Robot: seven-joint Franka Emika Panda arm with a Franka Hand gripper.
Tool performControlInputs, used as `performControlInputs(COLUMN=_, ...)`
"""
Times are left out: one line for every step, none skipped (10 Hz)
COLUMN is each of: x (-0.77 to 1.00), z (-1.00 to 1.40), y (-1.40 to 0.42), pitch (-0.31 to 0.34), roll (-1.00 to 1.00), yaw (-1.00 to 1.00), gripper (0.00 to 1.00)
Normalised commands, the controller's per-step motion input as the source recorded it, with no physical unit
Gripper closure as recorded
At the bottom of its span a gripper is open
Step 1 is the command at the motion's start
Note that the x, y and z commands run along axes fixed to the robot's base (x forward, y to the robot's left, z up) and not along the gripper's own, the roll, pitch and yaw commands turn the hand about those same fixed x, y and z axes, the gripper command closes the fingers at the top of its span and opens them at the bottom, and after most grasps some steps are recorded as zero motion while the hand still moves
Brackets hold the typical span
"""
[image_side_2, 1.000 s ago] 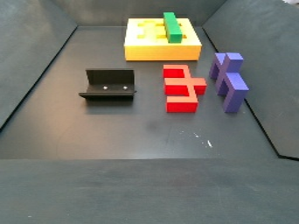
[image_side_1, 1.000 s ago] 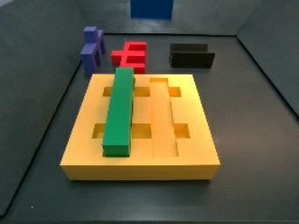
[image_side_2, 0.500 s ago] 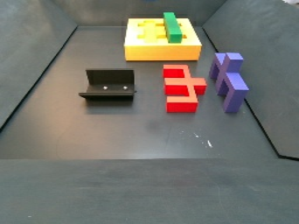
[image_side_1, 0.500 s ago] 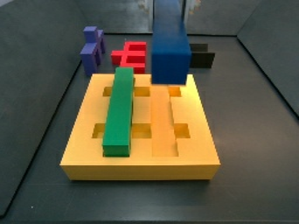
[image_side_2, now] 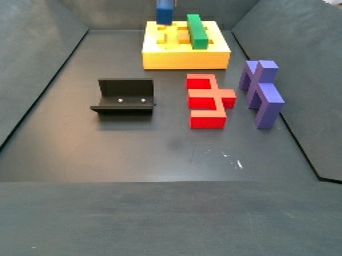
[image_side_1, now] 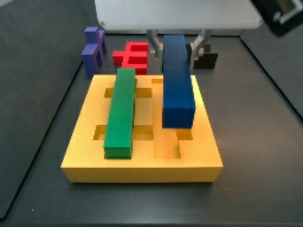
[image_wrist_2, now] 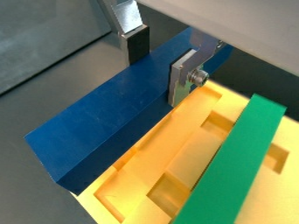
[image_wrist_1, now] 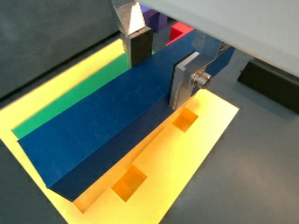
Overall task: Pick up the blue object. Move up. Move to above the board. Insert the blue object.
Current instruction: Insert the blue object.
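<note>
My gripper [image_side_1: 175, 43] is shut on the blue object [image_side_1: 178, 82], a long royal-blue bar. I hold it level, lengthwise just above the right-hand groove of the yellow board [image_side_1: 89, 155]. In both wrist views the gripper [image_wrist_1: 163, 63] [image_wrist_2: 162, 61] clamps the bar [image_wrist_1: 100, 127] [image_wrist_2: 111, 114] across its width near its middle. One dark pad [image_wrist_1: 139, 45] and one silver finger [image_wrist_1: 187, 79] show. The board [image_wrist_1: 187, 171] [image_wrist_2: 176, 162] lies close below the bar. In a side view only the bar's end [image_side_2: 164, 10] shows, above the board [image_side_2: 187, 55].
A green bar [image_side_1: 120, 111] [image_side_2: 198, 30] [image_wrist_2: 239, 166] lies in the board's left groove beside the blue bar. A red piece [image_side_2: 207, 100], a purplish-blue notched block [image_side_2: 263, 92] and the fixture [image_side_2: 123, 97] stand on the dark floor beyond the board.
The gripper has come down from above with the blue bar. The bar was nearly out of frame, then high over the board's far end. It now hangs low along the right groove.
</note>
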Motion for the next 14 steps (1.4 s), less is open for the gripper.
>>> performControlInputs(x=0.06, z=-0.77, y=-0.12, pitch=-0.101, roll=0.24, yaw=0.0, gripper=1.0)
performControlInputs(x=0.0, z=-0.75, y=-0.11, pitch=-0.11, roll=0.25, yaw=0.02, gripper=1.0)
performControlInputs(x=0.0, z=-0.71, y=-0.09, pitch=-0.107, roll=0.27, yaw=0.07, gripper=1.0)
performControlInputs(x=0.03, z=-0.6, y=-0.07, pitch=-0.056, roll=0.31, yaw=0.12, gripper=1.0)
performControlInputs(x=0.01, z=-0.47, y=0.0, pitch=-0.016, roll=0.22, yaw=0.1, gripper=1.0)
performControlInputs(x=0.0, z=-0.42, y=0.0, pitch=0.0, roll=0.22, yaw=0.07, gripper=1.0)
performControlInputs(x=0.0, z=-0.39, y=0.0, pitch=0.0, roll=0.16, yaw=0.04, gripper=1.0)
performControlInputs(x=0.0, z=-0.32, y=0.0, pitch=0.0, roll=0.09, yaw=0.01, gripper=1.0)
performControlInputs(x=-0.06, z=-0.32, y=0.0, pitch=-0.013, roll=0.08, yaw=0.02, gripper=1.0)
performControlInputs(x=-0.19, z=-0.31, y=0.0, pitch=-0.076, roll=0.07, yaw=0.17, gripper=1.0)
performControlInputs(x=-0.12, z=-0.31, y=-0.01, pitch=-0.077, roll=0.09, yaw=0.31, gripper=1.0)
performControlInputs(x=-0.16, z=-0.27, y=-0.1, pitch=-0.054, roll=0.09, yaw=0.13, gripper=1.0)
performControlInputs(x=-0.13, z=-0.29, y=-0.12, pitch=-0.053, roll=0.12, yaw=0.14, gripper=1.0)
performControlInputs(x=-0.07, z=-0.29, y=-0.12, pitch=-0.031, roll=0.11, yaw=0.1, gripper=1.0)
